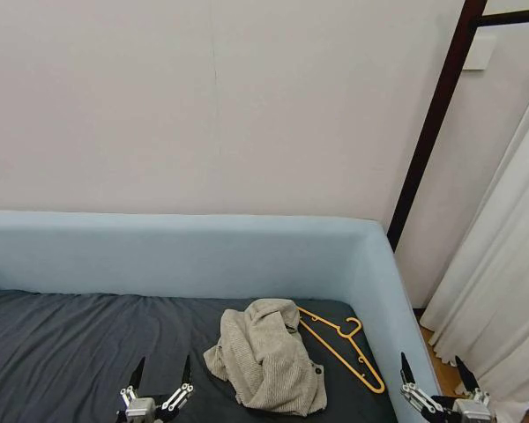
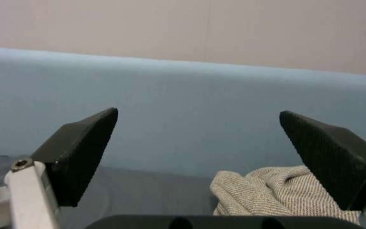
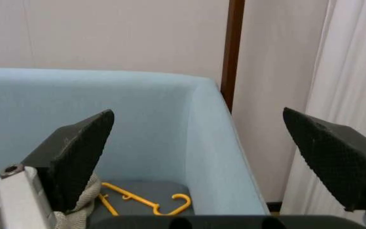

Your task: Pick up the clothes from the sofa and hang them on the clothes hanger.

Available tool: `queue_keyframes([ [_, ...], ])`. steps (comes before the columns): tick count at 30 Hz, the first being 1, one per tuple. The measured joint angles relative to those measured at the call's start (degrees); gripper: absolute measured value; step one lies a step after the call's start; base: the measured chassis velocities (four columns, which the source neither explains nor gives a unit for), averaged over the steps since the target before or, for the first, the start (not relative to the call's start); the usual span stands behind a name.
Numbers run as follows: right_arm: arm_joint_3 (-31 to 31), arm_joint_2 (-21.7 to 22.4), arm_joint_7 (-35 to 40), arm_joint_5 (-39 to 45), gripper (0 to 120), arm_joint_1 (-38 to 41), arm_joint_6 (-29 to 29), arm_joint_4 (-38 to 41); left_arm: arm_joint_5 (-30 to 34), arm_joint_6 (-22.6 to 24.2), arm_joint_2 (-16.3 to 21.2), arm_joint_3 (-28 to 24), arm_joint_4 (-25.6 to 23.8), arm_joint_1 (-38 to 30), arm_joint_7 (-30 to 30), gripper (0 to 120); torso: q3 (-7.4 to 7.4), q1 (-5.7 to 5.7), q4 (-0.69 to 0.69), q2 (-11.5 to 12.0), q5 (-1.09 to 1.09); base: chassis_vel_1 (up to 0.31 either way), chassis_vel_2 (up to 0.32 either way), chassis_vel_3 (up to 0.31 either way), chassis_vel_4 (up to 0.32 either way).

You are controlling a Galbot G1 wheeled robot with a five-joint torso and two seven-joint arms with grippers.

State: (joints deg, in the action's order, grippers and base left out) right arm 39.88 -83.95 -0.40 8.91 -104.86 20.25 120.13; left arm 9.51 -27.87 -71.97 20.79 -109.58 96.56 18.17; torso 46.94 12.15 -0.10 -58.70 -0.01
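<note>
Grey garment (image 1: pixel 266 357) lies crumpled on the sofa (image 1: pixel 185 256) seat, touching an orange hanger (image 1: pixel 344 348) on its right. The 2 grippers flank it, left gripper (image 1: pixel 165 361) and right gripper (image 1: pixel 430 359), both with jaws spread and empty.

Crumpled beige knit garment (image 1: pixel 266 357) on sofa (image 1: pixel 70 352), orange hanger (image 1: pixel 342 357) flat alongside.

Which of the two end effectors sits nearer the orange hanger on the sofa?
The right end effector, open, by the sofa's armrest, just past the orange hanger. The left end effector, also open, hangs left of the beige garment.
</note>
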Motion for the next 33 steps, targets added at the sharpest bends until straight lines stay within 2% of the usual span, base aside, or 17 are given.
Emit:
queue_keyframes([
  [8,-1.87,1.56,0.53,0.35,100,0.99,0.12,-1.54,0.28,0.87,-2.48,1.09,-0.84,1.49,-0.07,100,0.0,0.0,0.02,0.0,0.01,0.0,0.0,0.0,0.0],
  [12,-2.74,4.08,0.95,1.72,100,1.83,-0.38,-2.94,-0.09,0.2,-3.84,1.79,-1.04,3.03,-0.53,100,0.0,0.0,0.02,0.0,0.02,0.0,0.0,0.0,0.0],
  [16,-3.04,8.86,2.02,6.3,100,2.27,-3.9,-2.56,-0.7,-0.14,-4.06,1.77,-0.87,3.81,-0.97,100,0.0,0.0,0.01,0.0,0.03,0.0,0.0,0.0,0.0],
  [17,-3.04,8.86,2.02,6.3,100,2.27,-3.9,-2.56,-0.7,-0.14,-4.06,1.77,-0.87,3.81,-0.97,100,0.0,0.0,0.01,0.0,0.03,0.0,0.0,0.0,0.0],
  [20,-4.49,14.46,3.55,13.08,100,3.48,-8.23,-1.89,-1.21,-1.01,-3.88,2.19,0.07,4.82,-1.13,100,0.0,0.0,0.0,0.0,0.0,0.0,0.0,0.0,0.0],
  [23,-6.43,18.16,5.21,16.79,100,6.67,-10.77,-3.75,-1.85,-1.8,-4.14,2.51,0.52,5.81,-1.15,100,0.0,0.0,0.04,0.0,0.02,0.0,0.0,0.0,0.0],
  [26,-8.98,22.69,6.66,24.06,100,10.9,-14.52,-5.4,-2.86,-2.49,-4.83,2.46,0.98,6.47,-1.2,100,0.0,0.0,0.02,0.0,0.03,0.0,0.0,0.0,0.0],
  [27,-8.98,22.69,6.66,24.06,100,10.9,-14.52,-5.4,-2.86,-2.49,-4.83,2.46,0.98,6.47,-1.2,100,0.0,0.0,0.02,0.0,0.03,0.0,0.0,0.0,0.0],
  [30,-12.72,28.27,7.57,33.02,100,15.4,-20.18,-4.86,-3.46,-2.59,-5.08,1.86,1.29,6.6,-1.41,100,0.0,0.0,0.0,0.0,0.02,0.0,0.0,0.0,0.0],
  [31,-12.72,28.27,7.57,33.02,100,15.4,-20.18,-4.86,-3.46,-2.59,-5.08,1.86,1.29,6.6,-1.41,100,0.0,0.0,0.0,0.0,0.02,0.0,0.0,0.0,0.0],
  [33,-16.67,31.33,8.63,35.46,100,19.11,-22.05,-5.08,-3.65,-2.72,-4.53,1.62,1.56,6.68,-1.51,100,0.0,0.0,0.01,0.0,-0.01,0.0,0.0,0.0,0.0],
])
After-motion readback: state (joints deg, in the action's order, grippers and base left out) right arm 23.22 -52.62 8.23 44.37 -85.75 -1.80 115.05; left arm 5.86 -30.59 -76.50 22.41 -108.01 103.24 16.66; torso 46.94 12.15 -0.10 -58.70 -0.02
